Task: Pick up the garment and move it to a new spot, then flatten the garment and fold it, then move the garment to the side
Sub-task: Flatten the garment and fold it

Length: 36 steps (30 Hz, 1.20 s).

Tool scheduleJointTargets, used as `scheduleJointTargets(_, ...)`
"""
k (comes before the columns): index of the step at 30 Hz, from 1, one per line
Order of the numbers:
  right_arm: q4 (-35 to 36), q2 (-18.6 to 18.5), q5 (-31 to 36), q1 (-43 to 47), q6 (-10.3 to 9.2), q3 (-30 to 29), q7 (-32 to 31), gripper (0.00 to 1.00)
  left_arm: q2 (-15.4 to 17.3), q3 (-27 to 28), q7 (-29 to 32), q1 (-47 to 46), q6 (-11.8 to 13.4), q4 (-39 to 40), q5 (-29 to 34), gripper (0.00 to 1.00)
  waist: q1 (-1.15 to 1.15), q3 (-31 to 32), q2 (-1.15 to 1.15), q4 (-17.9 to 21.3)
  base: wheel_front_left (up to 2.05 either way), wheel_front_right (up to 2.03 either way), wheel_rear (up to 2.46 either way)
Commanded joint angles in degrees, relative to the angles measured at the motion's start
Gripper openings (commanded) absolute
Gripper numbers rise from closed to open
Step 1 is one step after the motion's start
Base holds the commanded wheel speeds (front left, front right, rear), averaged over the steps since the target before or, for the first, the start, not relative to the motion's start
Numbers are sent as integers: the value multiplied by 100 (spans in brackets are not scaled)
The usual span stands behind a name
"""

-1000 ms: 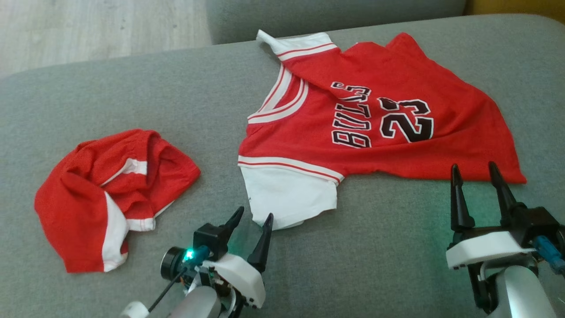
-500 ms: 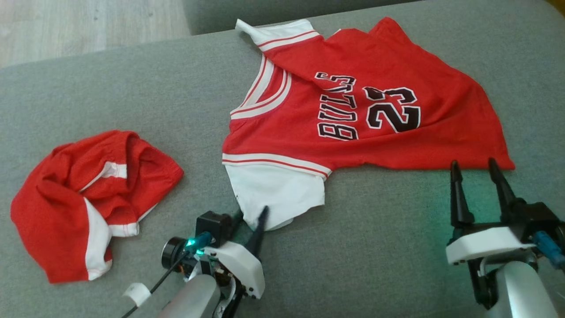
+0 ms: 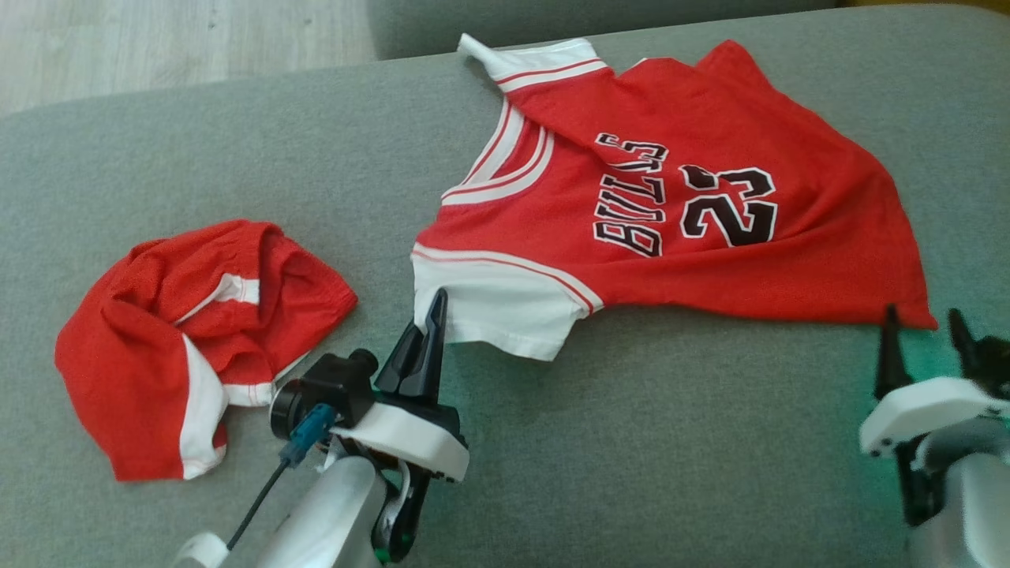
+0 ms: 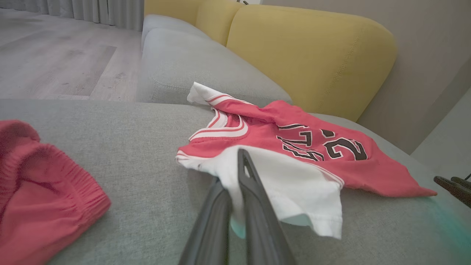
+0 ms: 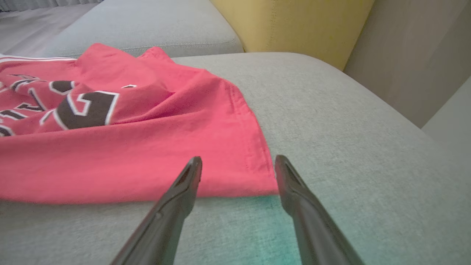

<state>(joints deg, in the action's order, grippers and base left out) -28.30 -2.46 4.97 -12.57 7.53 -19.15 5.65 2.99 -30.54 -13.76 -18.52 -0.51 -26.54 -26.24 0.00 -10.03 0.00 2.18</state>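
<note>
The red jersey point(image 3: 694, 237) lies face up, mostly spread out, on the grey sofa cushion point(image 3: 237, 158), towards the far right of the head view. Its long axis runs across that view. The neck opening points to the robot's left and the hem to its right, so the lettering reads sideways. The far sleeve is rumpled at the cushion's back edge. The near white sleeve point(image 3: 505, 308) is pulled up a little off the cushion.

The left gripper point(image 3: 436, 304) has its fingers pinched together on the edge of that sleeve — the left wrist view shows white cloth caught between them. The right gripper point(image 5: 237, 159) stands with its fingers spread, holding nothing, just short of the near hem corner point(image 5: 257, 176).

This looks like the first step, the pick-up, half made, with one end held and the other not yet. The next move probably calls for the right fingers to slide forward over the hem corner and close on one layer. Both arms would then lift together so the cloth hangs flat rather than bunching.

A crumpled pair of red shorts point(image 3: 197, 347) lies well apart on the robot's left, and yellow backrests point(image 4: 312, 55) rise behind.
</note>
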Motion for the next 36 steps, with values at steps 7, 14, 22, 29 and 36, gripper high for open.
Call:
scheduleJointTargets(7, -598, -42, 479, -706, -4, -764, -332, 100, 52, 180, -108, -98, -68, 397, 58, 0, 0, -80, 0, -133, 0, 0, 0)
scheduleJointTargets(14, -1316, -42, 741, -1026, -4, -1027, -197, 100, 39, 173, -118, -76, -103, 455, 69, 0, 0, -140, 0, -143, 0, 0, 0)
scheduleJointTargets(22, -1865, -42, 901, -1309, -4, -1155, 75, 100, 30, 177, -122, -80, -106, 473, 99, 0, 0, -189, 0, -126, 0, 0, 0)
scheduleJointTargets(29, -2429, -42, 848, -1561, -4, -1062, 457, 0, 65, 234, -123, -107, -118, 474, 125, 0, 0, -163, 0, -108, 0, 0, 0)
scheduleJointTargets(36, -2421, -42, 642, -1797, -4, -653, 829, 0, 150, 383, -122, -200, -146, 581, 50, 0, 0, 46, 0, -58, 0, 0, 0)
